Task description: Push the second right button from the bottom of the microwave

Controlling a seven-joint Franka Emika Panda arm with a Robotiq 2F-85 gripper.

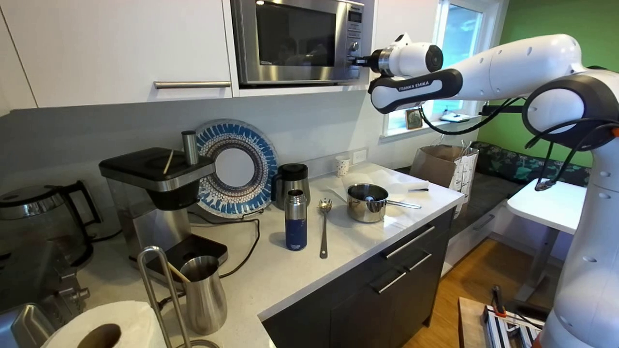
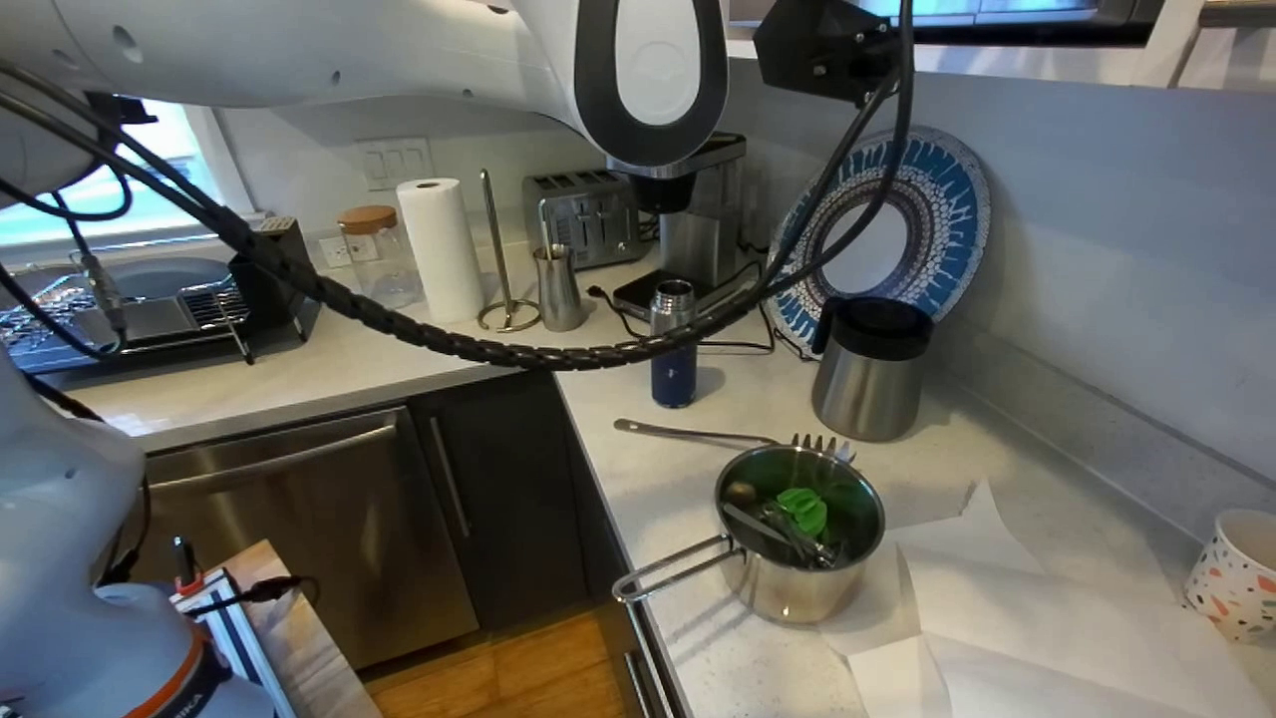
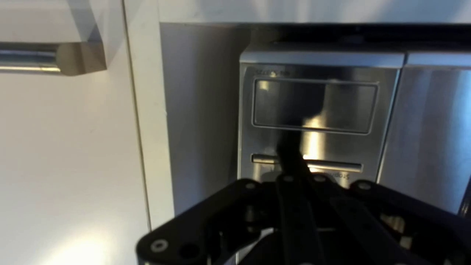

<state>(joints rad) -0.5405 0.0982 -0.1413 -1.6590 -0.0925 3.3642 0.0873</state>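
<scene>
1. Silver on the microwave (image 1: pixel 297 75), dark on its door window (image 1: pixel 295 36).
2. Black on the gripper (image 1: pixel 353 61), white with black on the arm (image 1: pixel 512 60).
3. Blue strokes, white mottling and brown rings around a pale centre on the disc (image 1: pixel 234 140).
4. Deep blue under silver on the bottle (image 1: pixel 296 227).
5. Multicoloured flecks over white on the cup (image 2: pixel 1236 578).
6. Green on the far wall (image 1: pixel 556 19), leafy green over black on the cushion (image 1: pixel 508 157).

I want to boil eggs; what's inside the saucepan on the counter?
In an exterior view, the saucepan holds a bright green item and grey metallic-looking pieces; whatever lies beneath them is covered.
</scene>
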